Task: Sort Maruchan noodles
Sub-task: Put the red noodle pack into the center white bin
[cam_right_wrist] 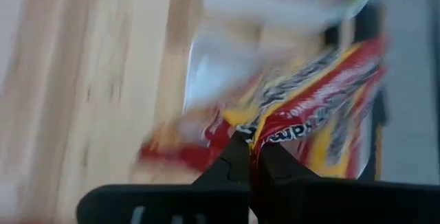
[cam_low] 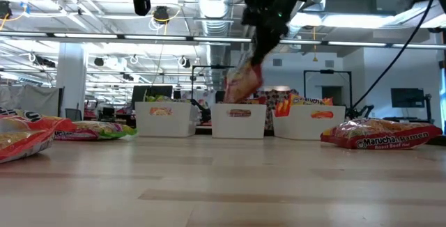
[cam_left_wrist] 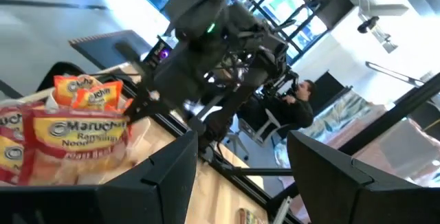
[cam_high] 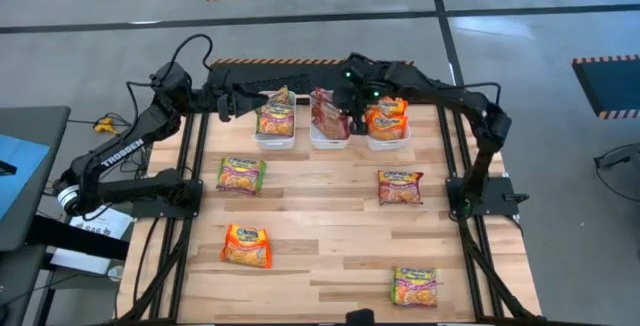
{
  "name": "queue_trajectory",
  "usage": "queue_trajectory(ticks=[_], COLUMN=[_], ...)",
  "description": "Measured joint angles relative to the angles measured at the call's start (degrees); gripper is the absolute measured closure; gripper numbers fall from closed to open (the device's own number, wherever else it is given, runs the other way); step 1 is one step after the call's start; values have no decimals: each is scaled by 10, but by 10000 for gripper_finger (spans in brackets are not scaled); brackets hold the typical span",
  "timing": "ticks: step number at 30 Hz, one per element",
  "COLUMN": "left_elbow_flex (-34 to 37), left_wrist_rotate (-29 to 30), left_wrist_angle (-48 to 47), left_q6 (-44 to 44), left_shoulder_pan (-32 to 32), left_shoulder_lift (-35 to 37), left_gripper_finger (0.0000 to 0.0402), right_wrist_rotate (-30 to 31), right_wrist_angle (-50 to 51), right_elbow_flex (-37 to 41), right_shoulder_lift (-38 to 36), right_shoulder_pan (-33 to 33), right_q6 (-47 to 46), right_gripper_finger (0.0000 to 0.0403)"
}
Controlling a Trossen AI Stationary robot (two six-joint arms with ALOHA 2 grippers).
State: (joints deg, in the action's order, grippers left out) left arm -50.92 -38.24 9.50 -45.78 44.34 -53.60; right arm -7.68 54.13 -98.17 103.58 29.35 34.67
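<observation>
Fingers of right gripper pinched on edge of maroon-trimmed noodle packet, packet hanging tilted above middle white bin. Left gripper fingers spread, holding nothing, beside left bin. Four packets lie flat on table, well apart.

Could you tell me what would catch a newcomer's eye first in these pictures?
Most striking is the right gripper above the middle white bin at the table's far edge, jaws shut on a red-trimmed noodle packet dangling over it. Four more packets lie scattered on the wooden table, such as the orange one near the front left. The left gripper waits open beside the left bin.
</observation>
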Motion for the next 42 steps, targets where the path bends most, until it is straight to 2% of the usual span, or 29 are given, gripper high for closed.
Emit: queue_trajectory(ticks=[8,20,28,31,42], left_elbow_flex=[0,0,0,0,0], left_wrist_rotate=[16,16,16,17,16], left_wrist_angle=[-1,-9,-50,-53,-53], left_q6=[13,61,81,81,75], left_shoulder_pan=[0,0,0,0,0], left_shoulder_lift=[0,0,0,0,0], left_gripper_finger=[191,191,191,191,191], right_wrist_rotate=[6,62,63,63,80], right_wrist_angle=[-5,-82,-30,4,11], right_elbow_flex=[1,-2,7,12,11], right_shoulder_lift=[40,74,85,92,109], right_shoulder_pan=[0,-1,-13,-18,-35], right_q6=[20,17,-7,-8,-78], right_gripper_finger=[396,396,392,383,321])
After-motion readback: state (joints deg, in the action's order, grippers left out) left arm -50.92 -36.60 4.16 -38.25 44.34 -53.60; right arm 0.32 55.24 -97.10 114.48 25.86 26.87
